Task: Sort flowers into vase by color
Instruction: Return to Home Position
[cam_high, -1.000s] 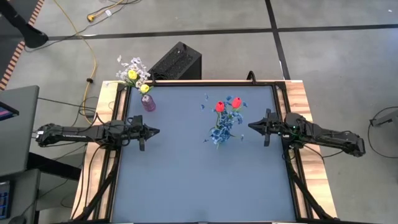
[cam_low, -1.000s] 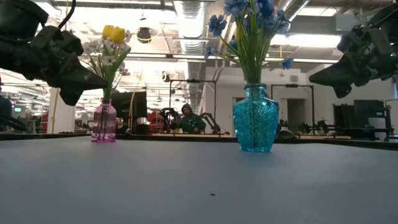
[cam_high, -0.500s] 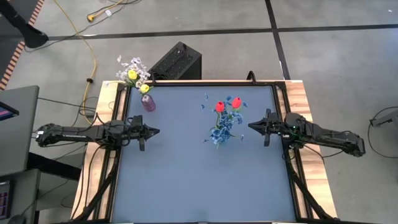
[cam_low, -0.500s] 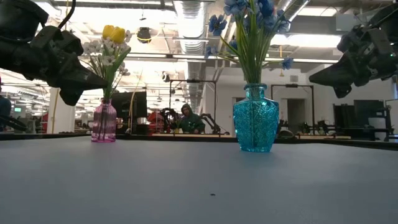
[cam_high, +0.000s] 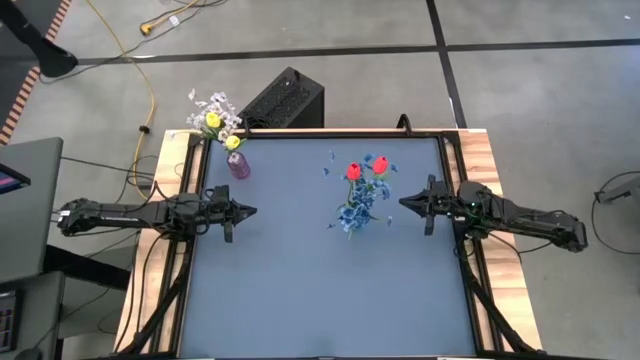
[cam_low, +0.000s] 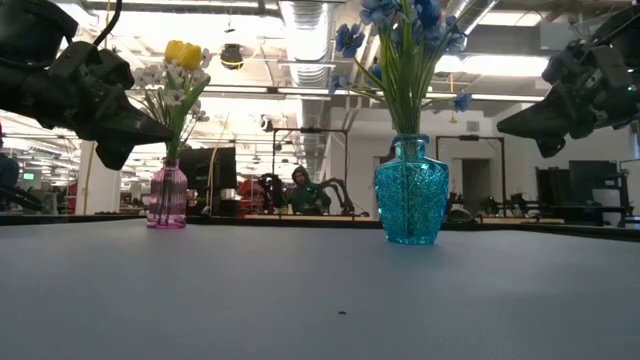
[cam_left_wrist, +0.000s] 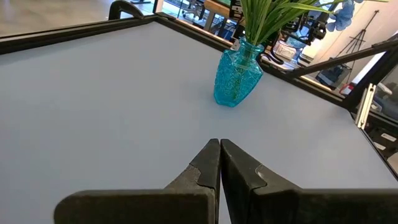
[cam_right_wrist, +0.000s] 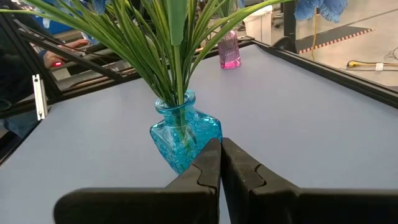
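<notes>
Evidently the sorting is finished, since every flower in view stands in a vase. The 2 red tulip buds (cam_high: 353, 171) and the blue small-blossom sprigs (cam_high: 352, 213) share the turquoise cut-glass vase (cam_low: 411, 190) near the middle of the grey-blue table top (cam_high: 300, 290). The yellow buds (cam_high: 213, 121) and white-lavender blossoms (cam_high: 205, 103) fill the slim pink-purple glass vase (cam_low: 167, 195) at the far left corner.

The left gripper (cam_high: 250, 211) hangs above the table's left edge, its fingers pressed together on nothing. The right gripper (cam_high: 402, 203) mirrors it on the right side, likewise closed and empty, with the turquoise vase near its tips. Both are raised off the surface and drawn to the sides, probably a rest pose that keeps the arms away from the tall stems.
</notes>
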